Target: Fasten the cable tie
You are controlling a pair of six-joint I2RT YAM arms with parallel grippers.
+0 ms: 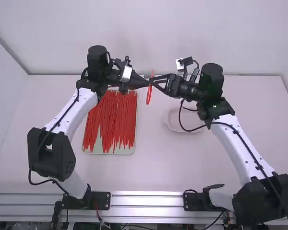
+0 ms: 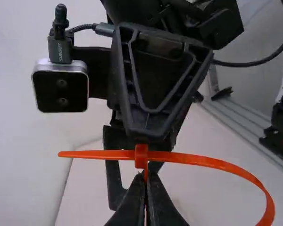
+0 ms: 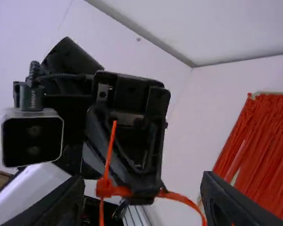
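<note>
First, containers: a flat tray (image 1: 108, 151) sits left of centre on the table (image 1: 182, 163), holding a spread bundle of red ties (image 1: 113, 120) laid lengthwise. A shallow white dish (image 1: 174, 127) lies to its right; contents not discernible. The cable tie (image 2: 205, 163) is held in the air beyond the tray, between both arms. The left gripper (image 2: 145, 181) is pinched tight on it just under the head, strap curving off in a loop. The right gripper (image 1: 157, 82) faces it tip to tip, fingers spread wide either side of the tie, gripping nothing.
</note>
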